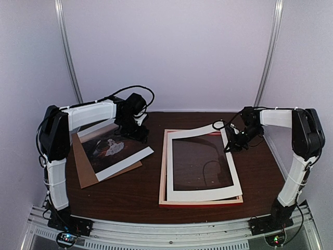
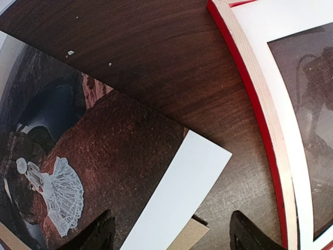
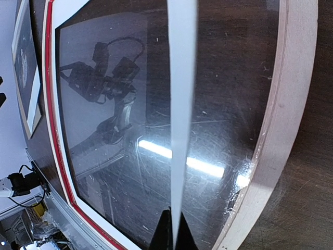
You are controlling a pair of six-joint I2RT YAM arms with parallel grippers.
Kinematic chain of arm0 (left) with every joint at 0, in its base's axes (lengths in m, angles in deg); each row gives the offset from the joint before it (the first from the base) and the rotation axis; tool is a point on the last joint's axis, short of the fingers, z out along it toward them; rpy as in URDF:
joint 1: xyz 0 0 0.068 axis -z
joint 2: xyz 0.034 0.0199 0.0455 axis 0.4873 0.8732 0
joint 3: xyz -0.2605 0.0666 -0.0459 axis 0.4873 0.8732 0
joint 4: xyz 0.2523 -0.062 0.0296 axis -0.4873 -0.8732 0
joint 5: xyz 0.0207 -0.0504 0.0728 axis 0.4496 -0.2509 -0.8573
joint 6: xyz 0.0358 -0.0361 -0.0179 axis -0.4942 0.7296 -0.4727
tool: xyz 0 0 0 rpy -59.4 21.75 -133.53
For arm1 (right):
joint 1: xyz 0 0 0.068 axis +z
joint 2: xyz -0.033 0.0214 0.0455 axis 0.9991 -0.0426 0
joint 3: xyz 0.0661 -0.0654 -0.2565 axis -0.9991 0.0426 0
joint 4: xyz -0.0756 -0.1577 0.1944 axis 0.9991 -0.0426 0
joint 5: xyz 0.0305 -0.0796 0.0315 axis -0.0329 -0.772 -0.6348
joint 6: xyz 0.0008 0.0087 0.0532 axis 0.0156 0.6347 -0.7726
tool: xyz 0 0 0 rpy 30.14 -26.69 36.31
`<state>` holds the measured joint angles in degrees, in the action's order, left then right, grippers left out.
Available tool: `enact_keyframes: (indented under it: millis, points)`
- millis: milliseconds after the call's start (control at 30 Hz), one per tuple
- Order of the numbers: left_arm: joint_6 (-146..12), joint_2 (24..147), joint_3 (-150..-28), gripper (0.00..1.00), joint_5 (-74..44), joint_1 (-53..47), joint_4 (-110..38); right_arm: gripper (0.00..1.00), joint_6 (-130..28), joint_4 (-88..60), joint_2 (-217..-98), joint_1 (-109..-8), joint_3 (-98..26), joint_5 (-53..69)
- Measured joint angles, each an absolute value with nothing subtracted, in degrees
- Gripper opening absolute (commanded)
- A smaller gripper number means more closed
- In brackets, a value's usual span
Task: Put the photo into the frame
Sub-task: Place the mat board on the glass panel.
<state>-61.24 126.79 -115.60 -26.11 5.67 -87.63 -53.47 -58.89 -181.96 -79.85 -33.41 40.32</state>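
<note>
On the left of the table [image 1: 140, 187], the photo [image 1: 112, 151] atop a brown backing board [image 1: 84, 172], left gripper [image 2: 170, 229] over its white margin, jaws apart in the wrist view, frame [image 1: 200, 204] lying centre-right, right wrist view and top view both showing right gripper [image 3: 171, 234] pinching the white mat's edge.
</note>
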Motion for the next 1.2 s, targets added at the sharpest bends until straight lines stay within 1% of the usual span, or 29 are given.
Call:
enact_keyframes:
  millis: [400,833,1200]
  points:
    - [-61.2,126.8,-115.6,0.76,-26.2,5.7,-87.6,0.0,-55.9,-57.5,-182.5,-79.3,-33.2,40.4]
    - [-61.2,126.8,-115.6,0.76,-26.2,5.7,-87.6,0.0,-57.0,-57.5,-178.6,-79.2,-31.0,39.0]
    - [-61.2,126.8,-115.6,0.76,-26.2,5.7,-87.6,0.0,-57.4,-57.2,-177.8,-79.2,-29.5,38.5]
